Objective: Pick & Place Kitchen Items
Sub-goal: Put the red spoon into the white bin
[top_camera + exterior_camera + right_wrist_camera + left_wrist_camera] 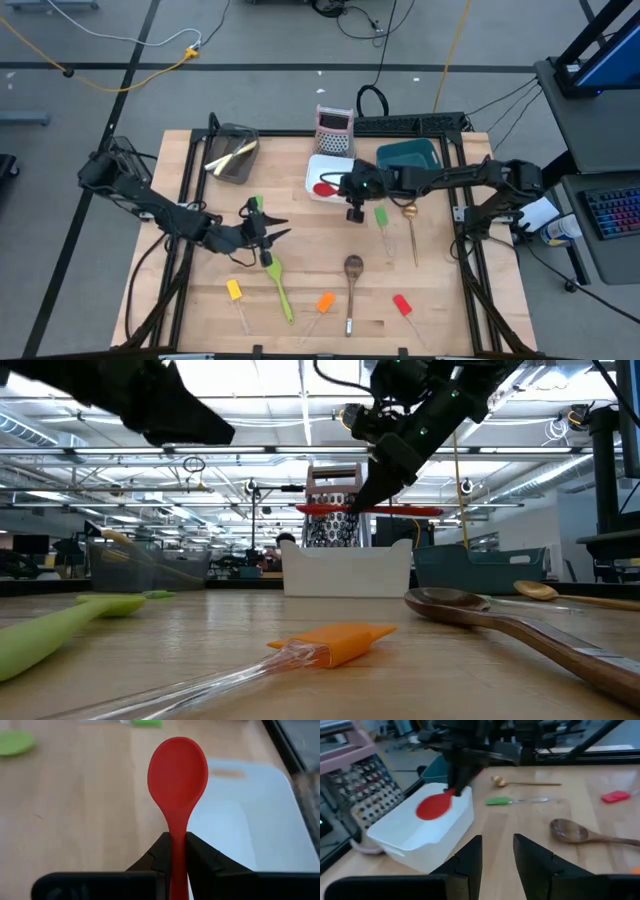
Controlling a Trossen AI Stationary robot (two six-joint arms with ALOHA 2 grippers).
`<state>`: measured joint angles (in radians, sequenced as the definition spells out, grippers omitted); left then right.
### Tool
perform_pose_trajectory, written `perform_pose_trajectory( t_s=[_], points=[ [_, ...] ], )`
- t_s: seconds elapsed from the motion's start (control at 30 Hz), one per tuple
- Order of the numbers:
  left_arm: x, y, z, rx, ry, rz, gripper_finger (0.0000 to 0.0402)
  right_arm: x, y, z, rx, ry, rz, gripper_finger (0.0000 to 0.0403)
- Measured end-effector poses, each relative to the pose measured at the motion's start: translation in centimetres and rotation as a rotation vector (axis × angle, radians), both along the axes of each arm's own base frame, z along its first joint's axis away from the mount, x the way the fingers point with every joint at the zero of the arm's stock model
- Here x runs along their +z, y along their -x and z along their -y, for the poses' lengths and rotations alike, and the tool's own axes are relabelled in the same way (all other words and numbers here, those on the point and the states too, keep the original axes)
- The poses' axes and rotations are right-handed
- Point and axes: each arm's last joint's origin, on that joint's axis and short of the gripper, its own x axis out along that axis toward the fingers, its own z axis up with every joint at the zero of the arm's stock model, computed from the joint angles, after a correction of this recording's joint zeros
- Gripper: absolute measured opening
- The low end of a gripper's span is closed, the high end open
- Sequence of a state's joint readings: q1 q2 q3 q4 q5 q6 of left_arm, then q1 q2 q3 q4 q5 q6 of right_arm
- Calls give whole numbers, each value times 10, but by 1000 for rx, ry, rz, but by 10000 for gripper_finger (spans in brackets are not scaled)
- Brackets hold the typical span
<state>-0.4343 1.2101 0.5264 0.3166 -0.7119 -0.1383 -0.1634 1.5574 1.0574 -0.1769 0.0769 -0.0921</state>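
Observation:
My right gripper [347, 188] is shut on a red spoon [177, 767], whose bowl [325, 187] hangs over the white bin [318, 170]. The spoon also shows in the left wrist view [434, 806] and the low view [330, 510]. My left gripper [272, 232] is open and empty above the table, near a green spoon [278, 282] that lies flat. The left gripper's fingers show apart in its wrist view [497, 855]. A wooden spoon [352, 272], a gold spoon [410, 215] and green [381, 215], yellow [235, 290], orange [323, 303] and red [402, 304] spatulas lie on the table. My right gripper pinches the red spoon's handle [177, 840] between its two fingers, a little behind the bowl. The fingers come from the table's right side and lie along the handle, with the bowl sticking out past their tips. The spoon is lifted clear and lies about level above the white bin.
A dark mesh bin [232, 152] with cream-handled knives stands at the back left. A teal bin [410, 155] and the upright grater [334, 130] stand at the back beside the white bin. Another green piece [257, 203] lies near my left gripper.

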Motion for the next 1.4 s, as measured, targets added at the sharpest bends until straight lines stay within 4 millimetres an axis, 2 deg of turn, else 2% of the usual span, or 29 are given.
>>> perform_pose_trajectory(
  t_s=[0.1,0.33,0.5,0.8,1.17,1.3,1.4],
  points=[
    [-3,-1,-6,-35,5,29,115,7,1,10,-27,-2,-51,27],
    [-3,-7,-21,-53,-5,22,115,11,-11,34,-44,37,-59,27],
    [-3,-9,-27,-67,-15,14,115,-8,-15,50,-59,44,-125,27],
    [-3,-10,-30,-68,-21,6,115,-28,-17,72,-103,33,-165,27],
    [-8,-8,-30,-77,-7,-38,115,-53,-26,79,-84,-10,-175,33],
    [-8,-8,-30,-75,-2,-38,115,-53,-26,79,-83,-9,-171,33],
    [-8,-8,-30,-75,-3,-40,115,-53,-26,79,-85,-11,-171,49]
  ],
)
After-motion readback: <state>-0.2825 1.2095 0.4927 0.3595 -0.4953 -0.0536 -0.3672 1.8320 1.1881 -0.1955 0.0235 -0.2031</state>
